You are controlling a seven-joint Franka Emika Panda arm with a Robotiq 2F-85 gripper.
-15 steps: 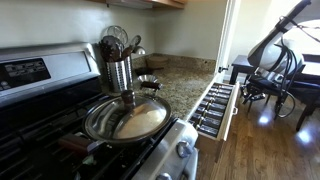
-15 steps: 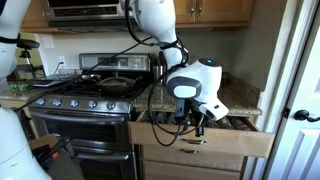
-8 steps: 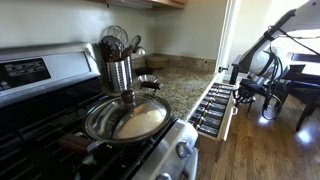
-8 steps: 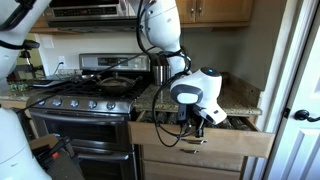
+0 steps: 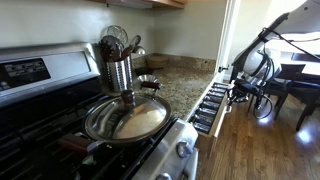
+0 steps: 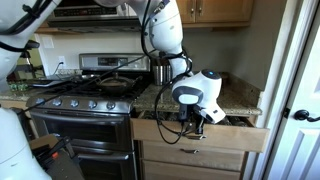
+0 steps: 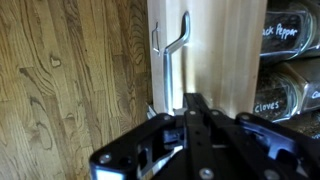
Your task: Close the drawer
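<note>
Gripper (image 7: 195,102), fingers together, sits against drawer (image 7: 222,50) front beside handle (image 7: 176,60) — spice jars (image 7: 288,95) behind.

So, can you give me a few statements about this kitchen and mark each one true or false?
1. The drawer stands partly open. True.
2. It holds cutlery. False: it holds spice jars, and one label reads cloves.
3. The gripper is at the drawer's front panel. True.
4. The stove is bare. False: a pan sits on it.
5. The floor is tiled. False: it is wood.
</note>
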